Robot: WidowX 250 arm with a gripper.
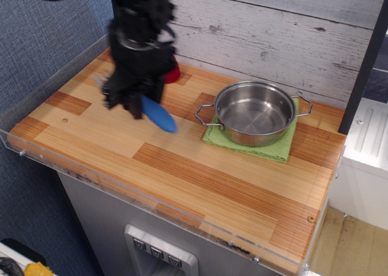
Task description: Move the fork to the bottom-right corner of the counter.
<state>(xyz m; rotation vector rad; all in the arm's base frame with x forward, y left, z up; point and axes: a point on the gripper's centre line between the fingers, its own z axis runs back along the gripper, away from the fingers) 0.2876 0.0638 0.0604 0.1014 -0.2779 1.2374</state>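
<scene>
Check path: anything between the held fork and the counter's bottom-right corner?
Nothing visible. The gripper holds the fork above the counter; bare wood runs to that corner. The pot on its green cloth sits behind that line.

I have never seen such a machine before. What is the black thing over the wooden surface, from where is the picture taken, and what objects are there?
The black thing is a robot arm. Its end is a gripper, a clamp that is shut on a small fork with a chunky bright-blue plastic handle; the handle sticks out downward and to the right, and the image is blurred there. The single camera looks down at an angle from the front of the striped wooden counter with a clear acrylic rim. On the counter lies a green cloth, and a shiny steel pot with two handles stands on it, empty. Behind the arm a red cone-shaped object is partly hidden. The bottom-right corner holds no objects.
</scene>
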